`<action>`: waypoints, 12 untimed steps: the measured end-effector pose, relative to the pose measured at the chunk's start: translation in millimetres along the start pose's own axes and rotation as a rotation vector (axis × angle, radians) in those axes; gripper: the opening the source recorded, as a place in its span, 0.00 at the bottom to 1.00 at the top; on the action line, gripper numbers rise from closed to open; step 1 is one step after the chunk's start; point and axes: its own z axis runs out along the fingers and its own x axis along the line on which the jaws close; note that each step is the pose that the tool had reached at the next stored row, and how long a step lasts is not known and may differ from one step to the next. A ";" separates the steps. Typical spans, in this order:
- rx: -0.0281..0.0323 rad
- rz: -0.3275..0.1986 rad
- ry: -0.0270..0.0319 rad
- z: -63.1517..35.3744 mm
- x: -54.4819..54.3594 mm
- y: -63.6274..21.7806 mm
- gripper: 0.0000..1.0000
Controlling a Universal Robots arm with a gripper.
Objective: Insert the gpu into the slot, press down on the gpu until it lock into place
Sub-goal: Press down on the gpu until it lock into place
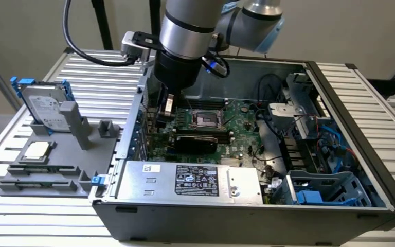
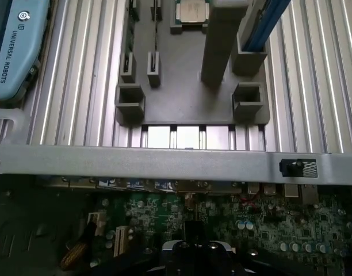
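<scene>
In the exterior view, nearest at six o'clock, one silver power-supply box [image 1: 191, 181] lies inside the open computer case [image 1: 335, 206]. Just beyond it, one black gpu [image 1: 196, 141] stands on edge on the green motherboard [image 1: 242, 128], below the single silver CPU socket [image 1: 207, 118]. Further back, at eleven o'clock of the gpu, the hand [image 1: 168, 105] hangs over the board; it is closed. One grey fixture tray [image 1: 53, 154] rests on the desk [image 1: 19, 216] at nine o'clock.

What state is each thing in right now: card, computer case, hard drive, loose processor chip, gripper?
Graphics card: standing upright on the motherboard, beneath the arm.
Computer case: on its side, side panel off, insides exposed.
Hard drive: standing upright in the grey holder tray.
Processor chip: resting flat in the tray.
Gripper: down inside the case above the motherboard; fingers closed.
</scene>
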 end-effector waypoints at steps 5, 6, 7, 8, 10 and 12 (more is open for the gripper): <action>0.0915 0.003 -0.0001 -0.3 0.3 -1.3 0.11; 0.1085 0.003 -0.0004 -0.3 0.3 -1.6 0.11; 0.1270 0.004 -0.0002 -0.4 0.4 -1.9 0.11; 0.1450 0.004 -0.0004 -0.4 0.4 -2.2 0.11; 0.1820 0.006 -0.0004 -0.7 0.6 -3.5 0.11; 0.2135 0.006 -0.0006 -1.3 0.7 -6.1 0.11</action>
